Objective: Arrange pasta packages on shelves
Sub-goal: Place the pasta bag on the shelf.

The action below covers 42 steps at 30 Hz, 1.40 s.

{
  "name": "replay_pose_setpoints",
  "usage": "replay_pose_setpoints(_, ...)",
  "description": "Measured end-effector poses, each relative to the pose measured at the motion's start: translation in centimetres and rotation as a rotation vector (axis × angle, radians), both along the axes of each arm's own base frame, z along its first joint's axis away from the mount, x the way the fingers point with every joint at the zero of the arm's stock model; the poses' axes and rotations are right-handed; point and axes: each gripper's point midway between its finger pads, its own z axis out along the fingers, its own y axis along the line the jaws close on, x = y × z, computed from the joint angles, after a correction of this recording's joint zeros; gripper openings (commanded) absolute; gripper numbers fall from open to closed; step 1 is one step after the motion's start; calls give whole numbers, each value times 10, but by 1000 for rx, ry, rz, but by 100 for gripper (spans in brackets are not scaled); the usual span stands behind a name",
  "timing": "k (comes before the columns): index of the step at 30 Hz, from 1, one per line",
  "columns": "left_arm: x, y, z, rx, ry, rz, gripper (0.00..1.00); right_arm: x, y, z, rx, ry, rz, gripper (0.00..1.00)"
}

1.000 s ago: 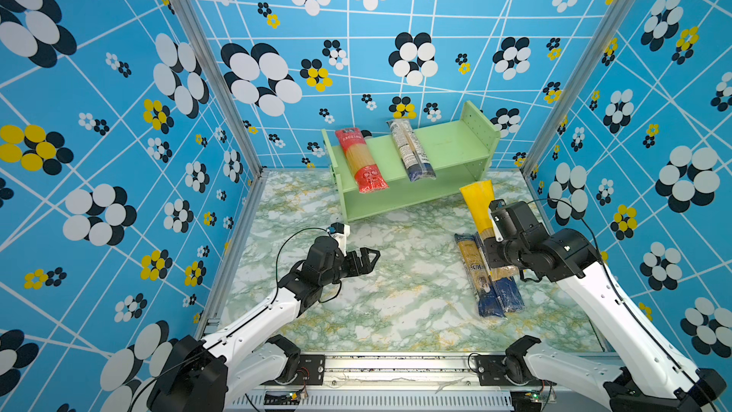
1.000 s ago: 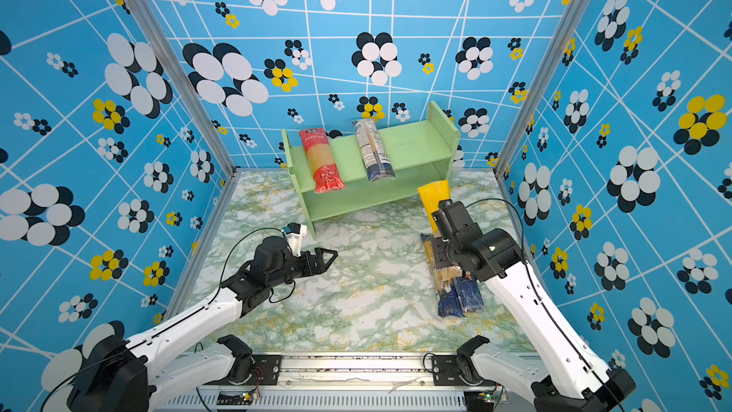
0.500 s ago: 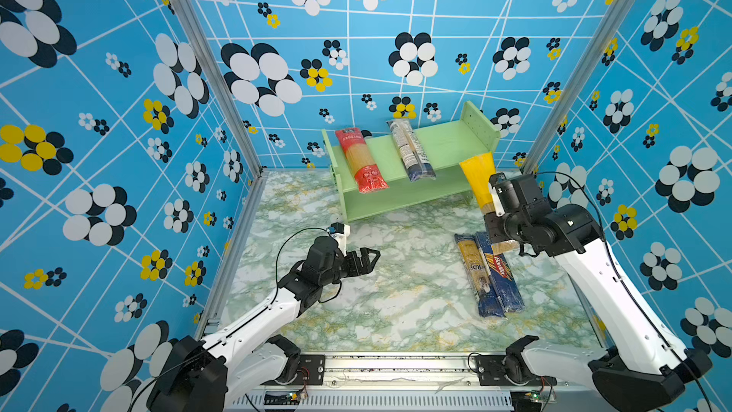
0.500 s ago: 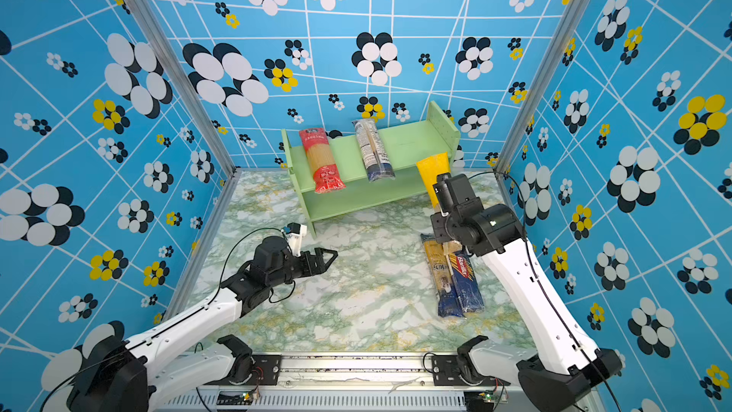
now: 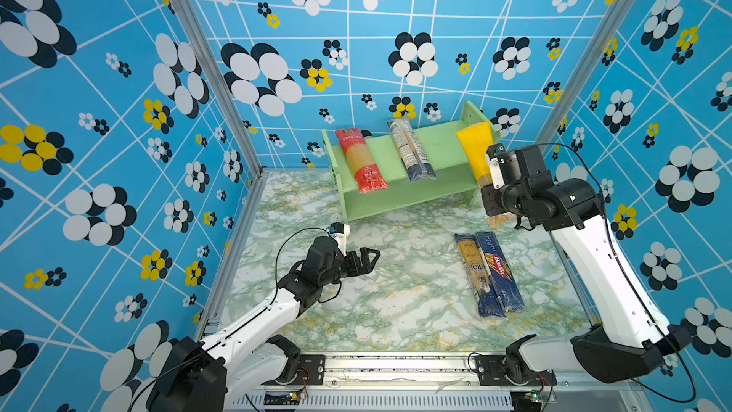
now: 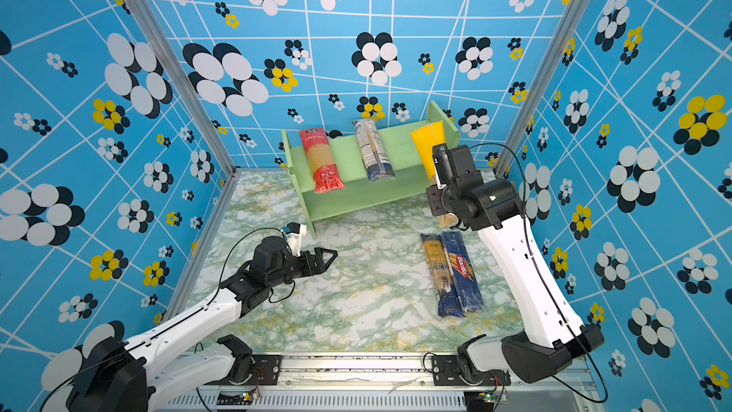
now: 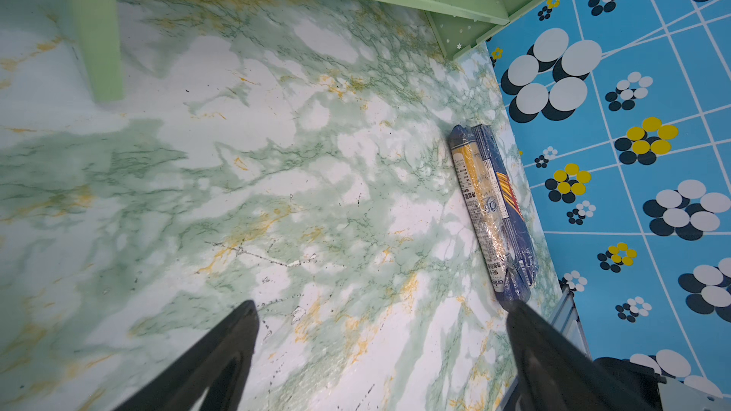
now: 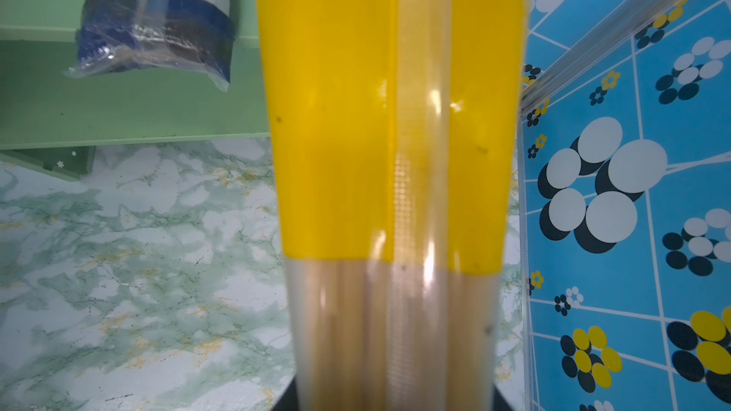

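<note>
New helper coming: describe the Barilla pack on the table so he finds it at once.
From the green shelf unit, look to the marble table before it: two packs lie side by side. Take the all-blue Barilla pack, not its yellow-centred neighbour.

Right hand [image 5: 488, 196]: grip pt on yellow pack [image 5: 473, 148] hidden by wrist in both top views. Wrist cam: pack blurred, both ends cut off.
</note>
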Motion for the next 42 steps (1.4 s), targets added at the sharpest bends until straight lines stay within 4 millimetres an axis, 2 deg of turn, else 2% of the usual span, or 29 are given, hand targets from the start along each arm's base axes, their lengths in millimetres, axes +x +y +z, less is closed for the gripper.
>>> replay_pose_setpoints(8, 0, 0, -1, 1, 2, 1, 99, 27, 12, 32, 10, -88, 28, 0)
replay_pose_setpoints(23, 0, 0, -1, 3, 2, 3, 99, 73, 29, 73, 44, -308, 58, 0)
replay_pose_setpoints(30, 0, 0, -1, 3, 2, 4, 99, 95, 32, 69, 42, -370, 63, 0)
replay_pose_setpoints(39, 1, 1, -1, 6, 2, 7, 99, 119, 37, 44, 70, -393, 94, 0)
replay_pose_setpoints(42, 1, 1, -1, 7, 1, 10, 99, 123, 40, 41, 85, -405, 108, 0)
